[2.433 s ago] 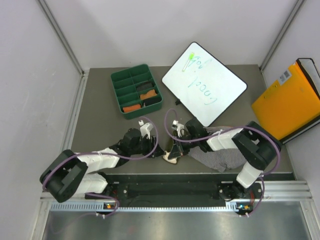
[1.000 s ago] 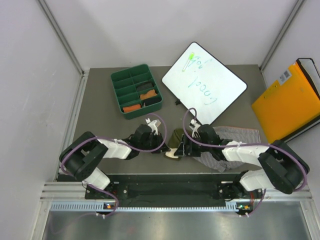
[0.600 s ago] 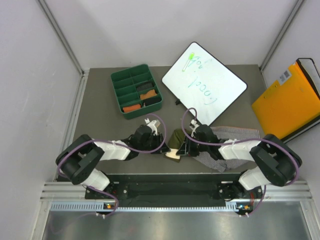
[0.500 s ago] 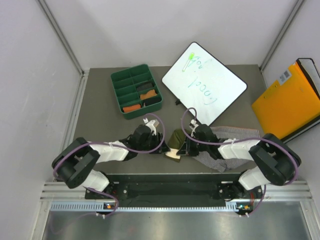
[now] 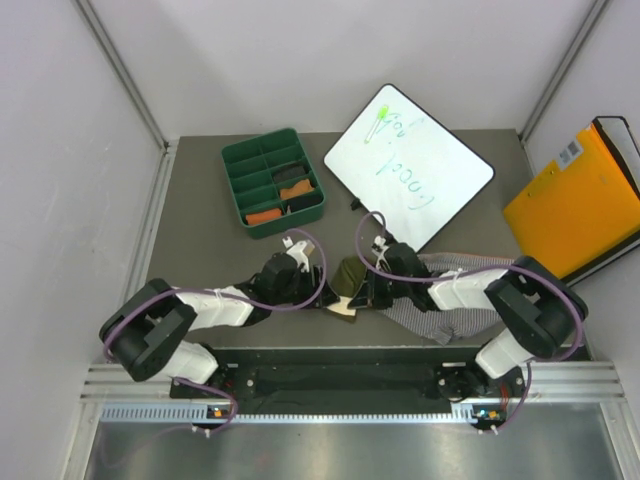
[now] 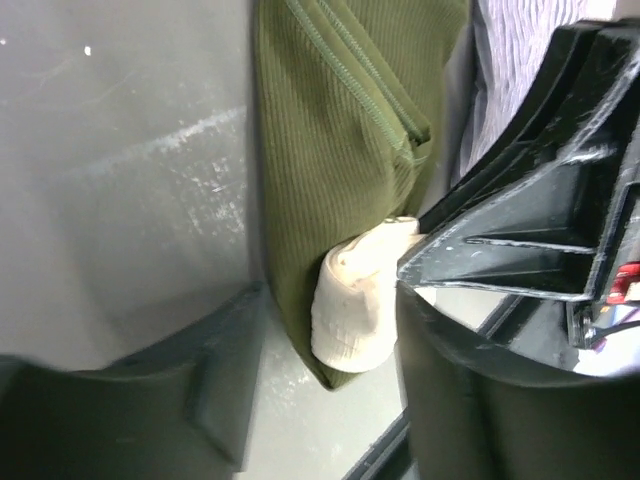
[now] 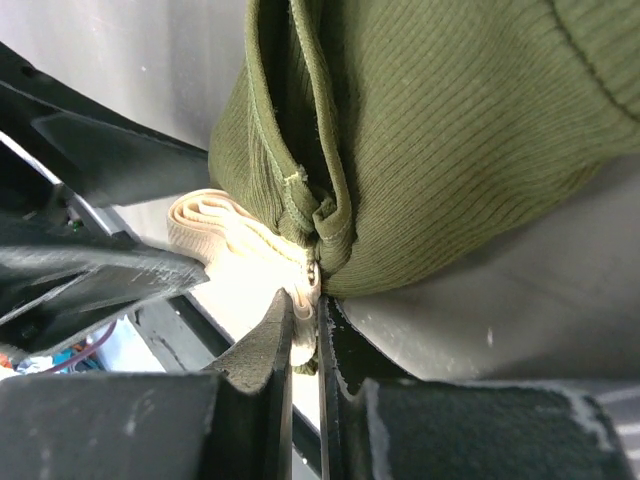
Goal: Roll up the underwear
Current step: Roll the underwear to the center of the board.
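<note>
The olive green underwear (image 5: 350, 277) with its cream waistband (image 5: 343, 308) lies bunched near the table's front edge between both grippers. My right gripper (image 5: 362, 294) is shut on the waistband edge (image 7: 306, 288), with the olive cloth (image 7: 450, 130) folded above the fingers. My left gripper (image 5: 320, 292) is open, its fingers either side of the cloth's corner and the rolled cream band (image 6: 360, 315). The grey-white striped underwear (image 5: 455, 305) lies flat under my right arm and also shows in the left wrist view (image 6: 515, 45). I cannot pick out the black speckled one.
A green divided tray (image 5: 240, 165) holding orange and dark rolls stands at the back left. A whiteboard (image 5: 420, 185) with a green marker (image 5: 381, 118) lies at the back centre. An orange folder (image 5: 575, 205) leans at the right. The black rail (image 5: 350, 362) runs along the front edge.
Only the right gripper is shut on the olive underwear. It was lifted earlier and now sits lower and flatter; the right gripper shifted slightly right.
</note>
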Controlling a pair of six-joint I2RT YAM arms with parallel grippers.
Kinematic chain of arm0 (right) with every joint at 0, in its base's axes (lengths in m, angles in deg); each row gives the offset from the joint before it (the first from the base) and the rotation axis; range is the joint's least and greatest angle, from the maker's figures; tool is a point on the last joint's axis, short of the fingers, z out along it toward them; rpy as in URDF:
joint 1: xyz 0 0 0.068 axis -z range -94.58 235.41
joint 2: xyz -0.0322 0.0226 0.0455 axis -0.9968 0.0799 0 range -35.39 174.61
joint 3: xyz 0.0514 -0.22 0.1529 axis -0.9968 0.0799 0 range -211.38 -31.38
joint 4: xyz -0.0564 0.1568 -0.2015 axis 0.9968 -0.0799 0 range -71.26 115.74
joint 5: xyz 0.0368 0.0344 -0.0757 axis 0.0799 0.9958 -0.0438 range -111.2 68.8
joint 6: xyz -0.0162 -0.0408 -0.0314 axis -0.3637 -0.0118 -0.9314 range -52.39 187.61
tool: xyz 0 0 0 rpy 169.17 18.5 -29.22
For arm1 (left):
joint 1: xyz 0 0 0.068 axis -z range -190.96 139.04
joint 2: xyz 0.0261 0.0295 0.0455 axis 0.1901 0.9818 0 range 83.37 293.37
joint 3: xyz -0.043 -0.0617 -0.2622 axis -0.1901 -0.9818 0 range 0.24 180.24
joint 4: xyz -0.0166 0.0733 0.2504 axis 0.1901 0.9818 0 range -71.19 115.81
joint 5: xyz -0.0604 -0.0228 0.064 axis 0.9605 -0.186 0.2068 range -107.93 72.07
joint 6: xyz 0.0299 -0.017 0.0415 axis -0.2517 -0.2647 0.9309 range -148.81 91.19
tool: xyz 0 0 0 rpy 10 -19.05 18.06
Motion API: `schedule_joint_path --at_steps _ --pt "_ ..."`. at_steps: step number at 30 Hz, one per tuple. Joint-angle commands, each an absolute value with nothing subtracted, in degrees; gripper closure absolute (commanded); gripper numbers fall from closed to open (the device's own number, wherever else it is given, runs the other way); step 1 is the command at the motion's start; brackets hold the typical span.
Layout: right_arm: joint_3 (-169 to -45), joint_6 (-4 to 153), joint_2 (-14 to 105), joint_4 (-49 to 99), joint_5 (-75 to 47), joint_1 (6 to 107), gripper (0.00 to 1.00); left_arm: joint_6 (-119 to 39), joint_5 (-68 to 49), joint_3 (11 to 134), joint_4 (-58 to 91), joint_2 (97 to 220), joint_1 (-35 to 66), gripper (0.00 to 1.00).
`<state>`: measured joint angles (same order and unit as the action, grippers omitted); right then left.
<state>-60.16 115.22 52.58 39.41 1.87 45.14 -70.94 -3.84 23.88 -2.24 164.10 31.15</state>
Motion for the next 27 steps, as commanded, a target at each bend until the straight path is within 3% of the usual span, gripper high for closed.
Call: schedule_joint_path --at_steps 1,5,8,9,12,14,17,27 --pt "-59.86 111.73 56.81 36.02 -0.20 45.34 1.00 -71.79 -3.60 20.29 -9.30 167.39 31.05 0.49" --pt "-60.47 110.33 56.46 36.29 0.69 45.42 0.99 -72.93 -3.34 19.84 -12.22 170.19 31.05 1.00" --pt "-63.18 106.04 53.13 31.31 -0.01 45.34 0.83 -72.76 -4.21 21.42 -7.57 169.07 31.05 1.00" --pt "-64.16 104.54 50.77 29.71 -0.89 45.34 0.71 -72.67 -4.48 22.30 -3.46 168.19 30.79 1.00" --pt "-69.08 96.90 46.89 21.89 -5.44 43.94 0.52 -71.09 -5.97 25.80 9.87 165.11 30.09 1.00" --pt "-73.03 90.68 43.90 17.85 -8.79 40.61 0.44 -69.42 -5.10 28.62 15.62 164.32 29.65 1.00" --pt "-74.36 85.21 41.26 18.70 -14.41 36.56 0.39 -69.06 -2.37 29.86 22.93 163.70 28.77 1.00" --pt "-65.49 74.74 38.97 36.72 -30.49 16.79 0.37 -67.83 2.72 34.43 34.28 167.04 27.71 1.00"
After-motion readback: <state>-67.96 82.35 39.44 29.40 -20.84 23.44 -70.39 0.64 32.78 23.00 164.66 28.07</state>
